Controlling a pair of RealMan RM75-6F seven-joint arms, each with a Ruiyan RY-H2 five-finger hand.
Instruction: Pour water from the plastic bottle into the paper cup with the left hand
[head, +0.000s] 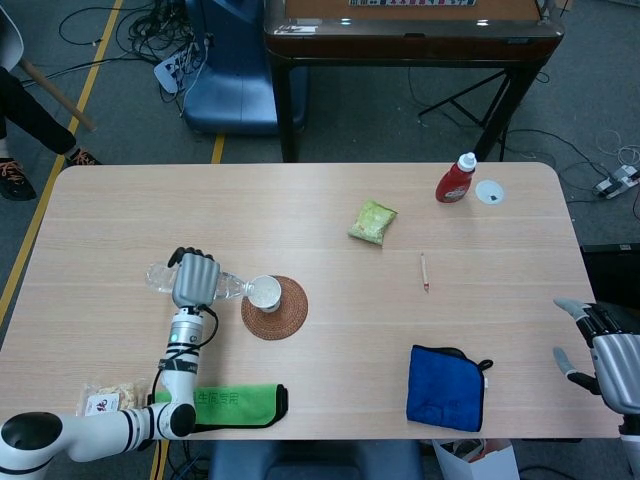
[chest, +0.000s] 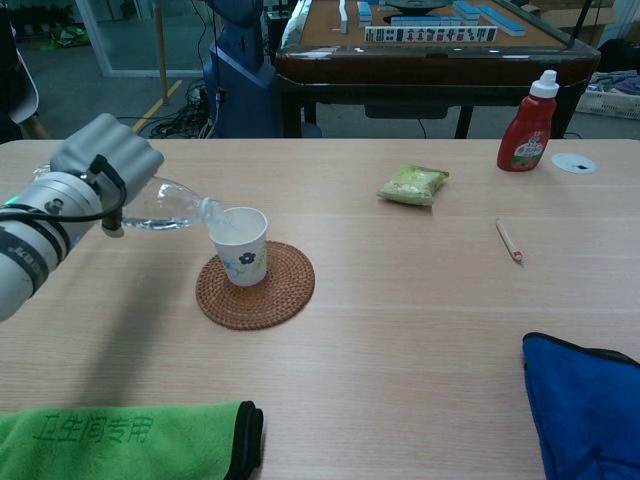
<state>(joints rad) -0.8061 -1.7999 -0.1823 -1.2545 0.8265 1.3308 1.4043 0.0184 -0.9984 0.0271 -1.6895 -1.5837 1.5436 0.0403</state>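
Fingers of the left hand are wrapped tight round the plastic bottle, knuckles up, gripping the fat part of the body. The bottle's tipped almost flat, its neck right at the rim of the paper cup, which sits upright on the round woven coaster. From the head view the left hand sits just left of the paper cup, with the wrist and forearm running back toward the near edge of the table, past the green cloth. Right hand hangs off the table's near right corner, fingers apart, holding nothing, a bit right of the blue cloth.
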